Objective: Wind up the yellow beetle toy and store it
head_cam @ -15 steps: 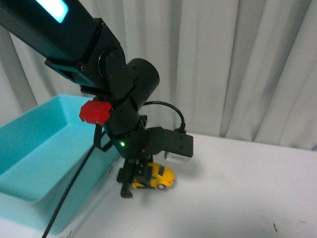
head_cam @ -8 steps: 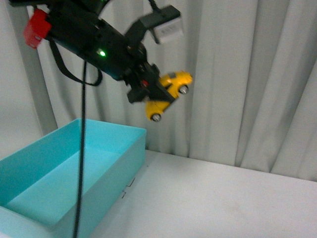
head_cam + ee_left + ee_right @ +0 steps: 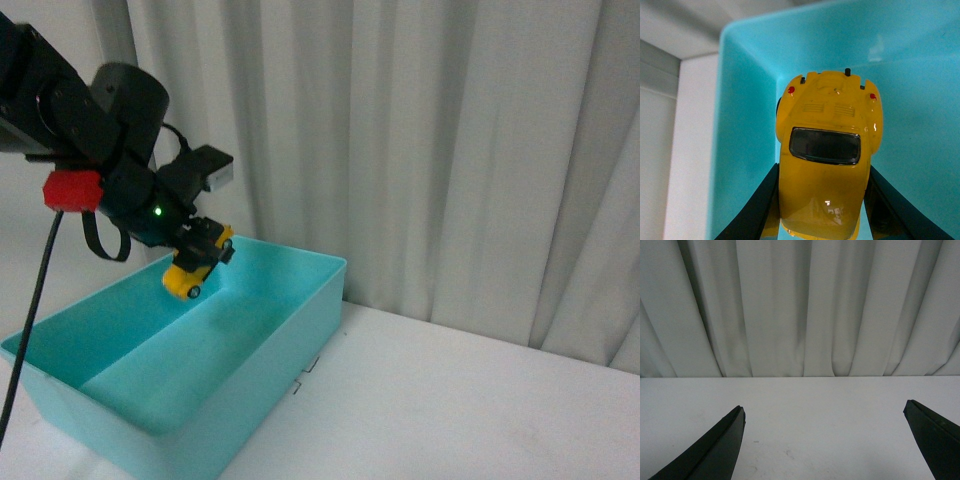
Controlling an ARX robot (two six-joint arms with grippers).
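My left gripper [image 3: 203, 252] is shut on the yellow beetle toy [image 3: 194, 270] and holds it in the air over the far left part of the turquoise bin [image 3: 300, 320], tilted nose down. In the left wrist view the toy [image 3: 827, 150] fills the middle between my two black fingers [image 3: 752, 210], with its dark window and red tail lights showing and the bin's inner wall [image 3: 745, 125] behind it. My right gripper [image 3: 825, 412] is open and empty, low over the bare white table [image 3: 815, 405]; it is not in the front view.
The white table [image 3: 480, 410] stretches to the right of the bin. Grey curtains [image 3: 450, 150] hang along the table's far edge. A black cable [image 3: 30, 300] hangs from my left arm in front of the bin.
My left arm has carried the toy from the table beside the bin, up high, then left and down over the bin. The front view has shifted too.
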